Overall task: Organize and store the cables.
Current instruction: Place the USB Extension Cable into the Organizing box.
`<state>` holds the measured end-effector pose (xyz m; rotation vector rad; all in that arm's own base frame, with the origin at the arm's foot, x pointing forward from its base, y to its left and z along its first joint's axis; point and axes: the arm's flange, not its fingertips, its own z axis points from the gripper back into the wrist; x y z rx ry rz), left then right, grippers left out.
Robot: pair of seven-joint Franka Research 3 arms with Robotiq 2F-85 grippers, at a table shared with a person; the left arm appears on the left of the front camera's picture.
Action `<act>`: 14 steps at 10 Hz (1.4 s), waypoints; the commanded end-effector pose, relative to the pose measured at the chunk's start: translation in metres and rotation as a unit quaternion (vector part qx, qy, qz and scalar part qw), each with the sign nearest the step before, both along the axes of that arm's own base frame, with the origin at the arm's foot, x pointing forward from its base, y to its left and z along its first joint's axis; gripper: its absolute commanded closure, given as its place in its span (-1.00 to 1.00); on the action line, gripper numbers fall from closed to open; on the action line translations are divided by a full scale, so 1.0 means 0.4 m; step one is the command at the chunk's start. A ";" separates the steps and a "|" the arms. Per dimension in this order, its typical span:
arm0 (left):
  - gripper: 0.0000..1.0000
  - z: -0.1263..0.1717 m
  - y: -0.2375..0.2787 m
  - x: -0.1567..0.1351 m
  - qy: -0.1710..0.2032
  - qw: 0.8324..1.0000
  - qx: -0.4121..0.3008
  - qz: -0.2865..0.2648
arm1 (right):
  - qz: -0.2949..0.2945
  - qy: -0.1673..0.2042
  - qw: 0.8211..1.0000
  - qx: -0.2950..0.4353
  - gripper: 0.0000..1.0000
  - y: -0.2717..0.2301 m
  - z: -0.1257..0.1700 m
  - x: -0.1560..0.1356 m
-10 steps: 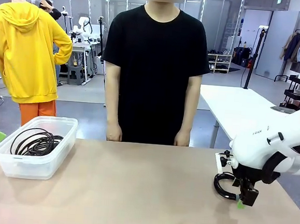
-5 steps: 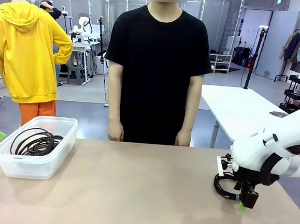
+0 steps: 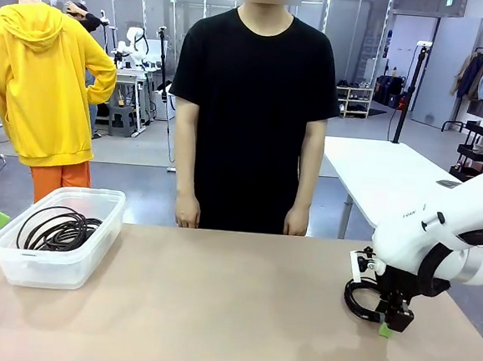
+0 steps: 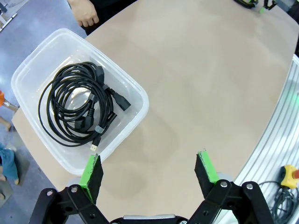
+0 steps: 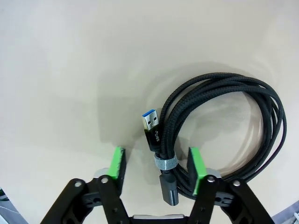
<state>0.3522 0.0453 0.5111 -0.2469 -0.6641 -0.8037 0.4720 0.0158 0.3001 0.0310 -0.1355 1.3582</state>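
Observation:
A coiled black cable [image 5: 224,93] with a blue-tipped USB plug and a grey tie lies on the table at the right [image 3: 354,300]. My right gripper [image 5: 155,161] is down over it, its green pads on either side of the tied section. The jaws are partly narrowed and a gap remains beside the left pad; the gripper sits low at the coil in the front view [image 3: 387,326]. More black cables [image 4: 79,109] lie coiled inside a clear plastic bin [image 4: 105,60] at the table's left [image 3: 50,270]. My left gripper [image 4: 149,170] hovers open and empty above the table beside the bin.
A person in a black shirt stands at the far edge, hands [image 3: 187,218] hanging by their sides. The tan table [image 3: 214,312] is bare between bin and right coil. A white table [image 3: 376,174] stands behind on the right.
The right gripper's jaws have narrowed around the tied part of the coil, and it has settled slightly lower. The left arm and the bin have not moved.

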 end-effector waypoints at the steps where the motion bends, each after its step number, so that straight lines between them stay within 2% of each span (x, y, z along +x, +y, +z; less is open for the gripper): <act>1: -1.00 0.001 -0.005 -0.011 0.010 1.000 0.006 0.004 | 0.010 0.002 1.000 0.011 1.00 -0.008 -0.007 0.009; 2: -1.00 0.001 -0.005 -0.011 0.010 1.000 0.006 0.004 | 0.011 0.002 1.000 0.008 0.72 -0.012 -0.007 0.008; 3: -1.00 0.001 -0.005 -0.011 0.010 1.000 0.006 0.004 | 0.012 0.003 1.000 0.006 0.93 -0.014 -0.005 0.007; 4: -1.00 0.001 -0.005 -0.011 0.010 1.000 0.006 0.004 | 0.013 0.002 1.000 0.005 1.00 -0.014 0.002 0.007; 6: -1.00 0.001 -0.005 -0.011 0.010 1.000 0.006 0.004 | 0.013 0.001 1.000 0.016 1.00 -0.016 0.066 0.006; 8: -1.00 0.001 -0.005 -0.011 0.010 1.000 0.006 0.004 | 0.029 -0.001 1.000 0.012 1.00 0.008 0.184 0.006; 10: -1.00 0.001 -0.005 -0.011 0.010 1.000 0.006 0.004 | 0.013 -0.001 1.000 -0.003 1.00 0.039 0.297 0.010; 12: -1.00 0.001 -0.005 -0.011 0.010 1.000 0.006 0.004 | 0.008 0.000 1.000 -0.012 1.00 0.090 0.342 0.012; 14: -1.00 0.001 -0.005 -0.011 0.010 1.000 0.006 0.004 | 0.016 -0.004 0.999 -0.028 1.00 0.218 0.381 0.003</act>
